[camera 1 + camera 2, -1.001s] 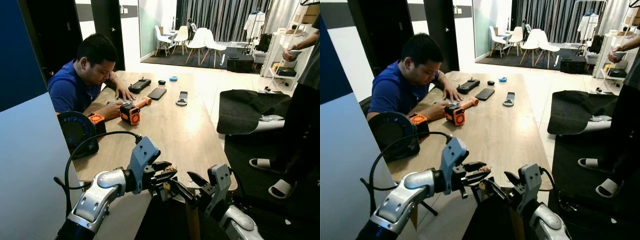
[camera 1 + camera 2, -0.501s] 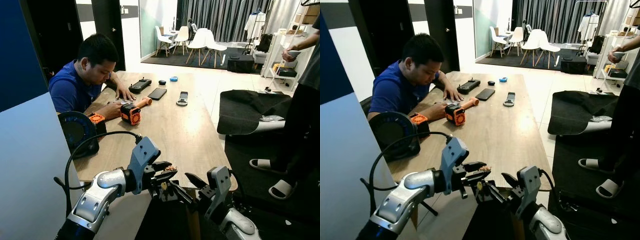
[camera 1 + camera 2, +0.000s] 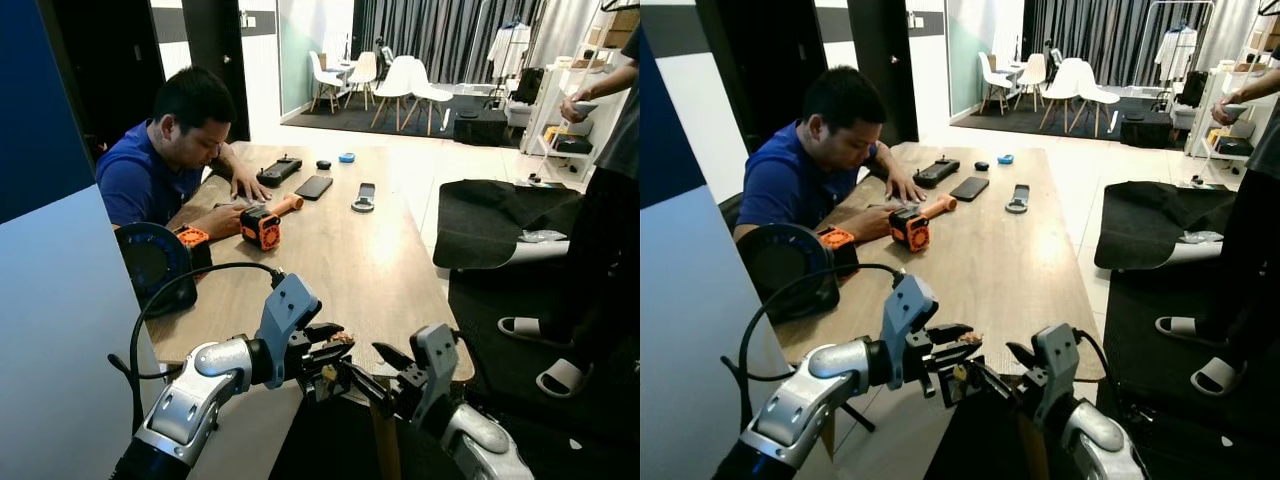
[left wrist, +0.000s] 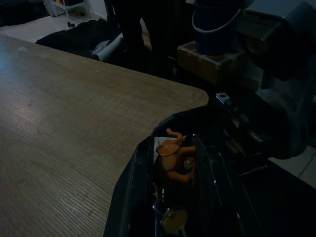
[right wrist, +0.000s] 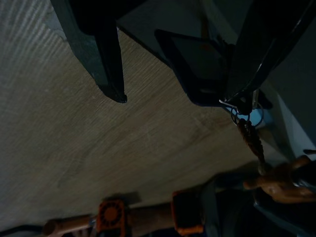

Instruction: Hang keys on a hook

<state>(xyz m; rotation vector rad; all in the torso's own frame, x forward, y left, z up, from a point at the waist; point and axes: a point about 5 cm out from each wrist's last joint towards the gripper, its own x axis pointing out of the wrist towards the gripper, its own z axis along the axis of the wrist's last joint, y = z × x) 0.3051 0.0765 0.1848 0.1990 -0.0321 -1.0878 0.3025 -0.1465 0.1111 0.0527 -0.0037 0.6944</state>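
My left gripper (image 3: 328, 346) hovers just off the near edge of the wooden table (image 3: 350, 270), shut on a small brown figure keychain (image 4: 171, 160). The keys (image 3: 324, 373) dangle below it on a short chain (image 5: 249, 136). My right gripper (image 3: 374, 372) reaches in from the right with its fingers (image 5: 109, 59) spread open. One fingertip sits right at the key ring (image 5: 242, 102); whether it touches is unclear. The brown figure (image 5: 281, 183) also appears in the right wrist view, held between the left fingers.
A person (image 3: 165, 150) in a blue shirt sits at the table's left side, hands by an orange-black tool (image 3: 262, 226). A round black device (image 3: 152, 262), a phone (image 3: 314, 186) and small items lie on the table. Another person (image 3: 600, 220) stands at the right.
My right gripper has shifted slightly beside the keys, its fingertip staying at the ring. The left gripper holds still with the keychain.
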